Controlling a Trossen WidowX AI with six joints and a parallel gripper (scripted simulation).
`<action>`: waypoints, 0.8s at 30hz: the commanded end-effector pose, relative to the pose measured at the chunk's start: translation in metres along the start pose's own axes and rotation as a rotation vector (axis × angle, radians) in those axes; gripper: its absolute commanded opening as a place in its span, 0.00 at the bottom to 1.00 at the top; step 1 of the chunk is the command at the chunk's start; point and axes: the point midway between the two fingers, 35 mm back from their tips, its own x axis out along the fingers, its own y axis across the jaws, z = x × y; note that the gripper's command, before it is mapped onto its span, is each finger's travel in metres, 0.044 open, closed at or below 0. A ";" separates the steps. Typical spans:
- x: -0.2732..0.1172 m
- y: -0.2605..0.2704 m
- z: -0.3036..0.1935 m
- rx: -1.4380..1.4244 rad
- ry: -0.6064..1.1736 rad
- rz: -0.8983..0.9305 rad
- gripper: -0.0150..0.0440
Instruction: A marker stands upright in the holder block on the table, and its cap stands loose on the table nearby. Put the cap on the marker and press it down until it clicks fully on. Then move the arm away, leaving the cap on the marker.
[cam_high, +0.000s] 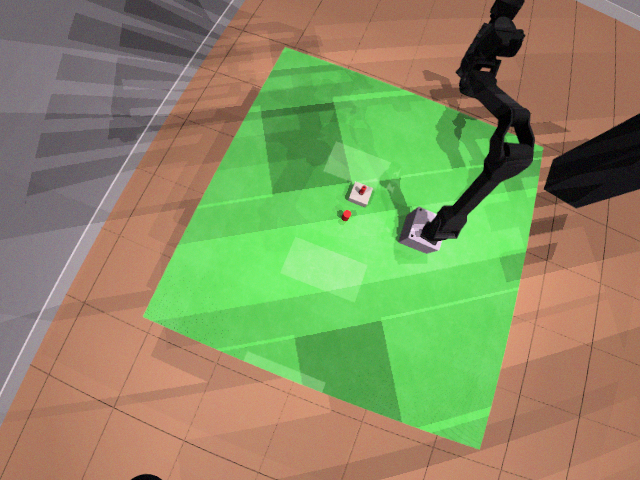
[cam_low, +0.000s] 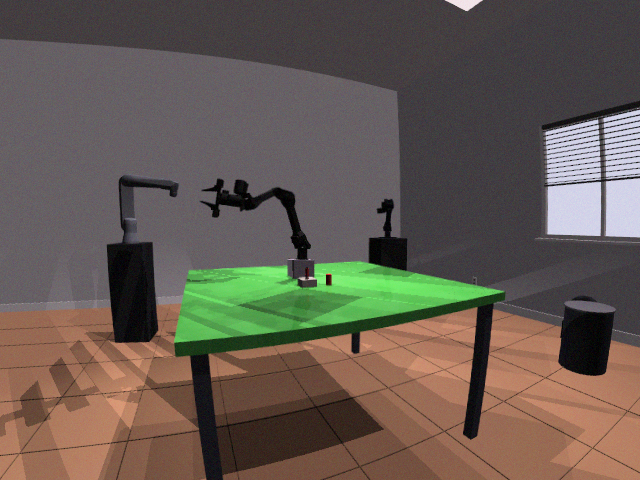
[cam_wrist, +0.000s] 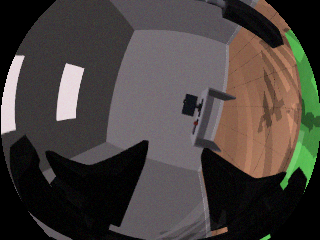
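— While the black arm reaches high over the far side of the green bench (cam_low: 258, 315), where is its gripper (cam_low: 212, 197)?

— Upper left of centre in the exterior view, well above the bench and pointing toward the grey wall, away from the task's things. Its fingers stand about half open with nothing between them; the wrist view shows mostly wall and floor past their dark tips.

— And the marker (cam_low: 307, 272)?

— Upright in the pale holder block (cam_high: 359, 194), near the middle of the bench in the top view, its red tip uncapped.

— The cap (cam_high: 346, 214)?

— Standing on the bench just below and left of the block in the top view, near it but apart. In the exterior view it sits just right of the block.

— Anything else on the bench?

— The arm's grey base (cam_high: 417, 230), right of centre in the top view.
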 end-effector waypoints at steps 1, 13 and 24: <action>-0.028 -0.019 -0.054 -0.141 0.160 -0.080 0.67; -0.179 -0.077 -0.196 -0.640 0.757 -0.226 0.67; -0.362 -0.125 -0.241 -1.097 1.331 -0.212 0.67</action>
